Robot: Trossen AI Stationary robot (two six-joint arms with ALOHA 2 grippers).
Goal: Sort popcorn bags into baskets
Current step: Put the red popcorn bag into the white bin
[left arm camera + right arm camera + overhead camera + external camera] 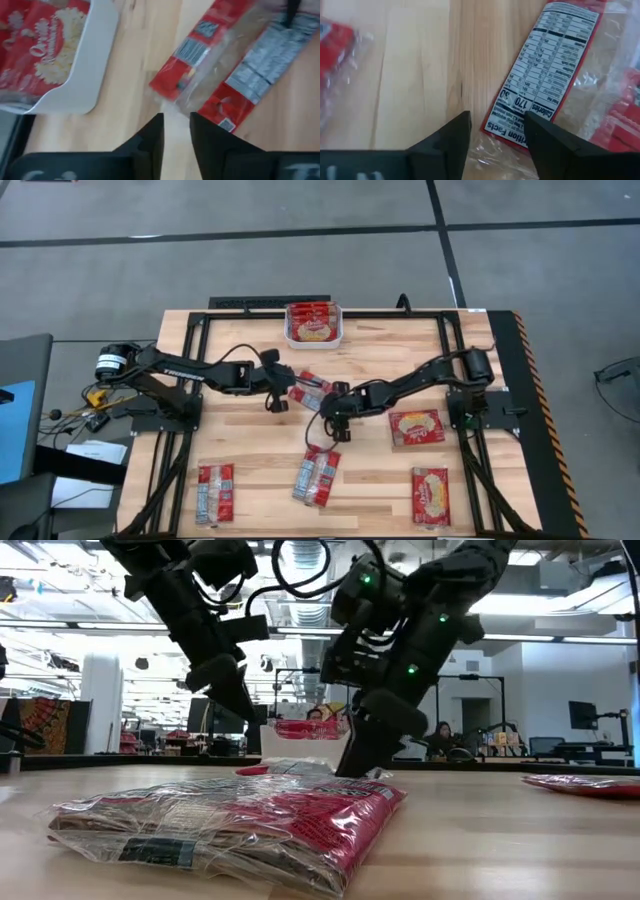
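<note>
Wooden table [250,430], five loose popcorn bags [417,426], one basket [313,338]

Desk [250,465]: pale wooden planks, black frame
Floor [300,230]: grey, dark seams
Person [440,735]: seated far behind

Centre of surface [250,430]: crowded; left gripper [283,394] and right gripper [337,420] sit close together, a packet [312,385] lying between them.
Bin [313,323]: at the far edge, already holding packets; bare wood between it and both arms.
Front row: three packets [215,490] [317,476] [430,494] well apart, open wood lanes between.
Right side: one packet [417,427] beside the right arm's forearm.
Left fingers [152,140]: narrow gap, bare wood ahead, packet edge just beyond.
Right fingers [452,137]: parted, packet corner [520,127] in between.
</note>
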